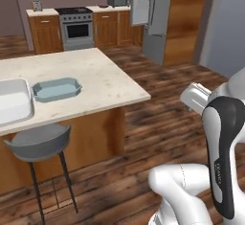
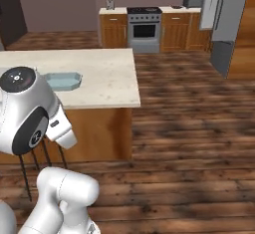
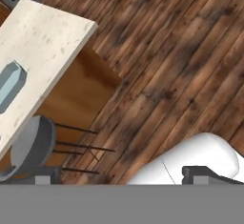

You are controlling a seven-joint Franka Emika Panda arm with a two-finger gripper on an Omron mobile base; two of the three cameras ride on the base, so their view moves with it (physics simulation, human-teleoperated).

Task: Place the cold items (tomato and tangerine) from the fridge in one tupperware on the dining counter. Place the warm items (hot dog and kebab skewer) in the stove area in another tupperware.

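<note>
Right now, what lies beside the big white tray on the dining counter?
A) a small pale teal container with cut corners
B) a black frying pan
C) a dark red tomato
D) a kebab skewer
A: the left base view shows the teal container lying empty on the beige counter, just to the right of the white tray; no food or pan lies by them.

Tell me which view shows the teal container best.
The left base view: the teal container sits whole on the dining counter, beside the white tray, with its rim and cut corners clear. The right base view shows most of it, partly behind the arm. The hand view catches one end at the frame edge.
</note>
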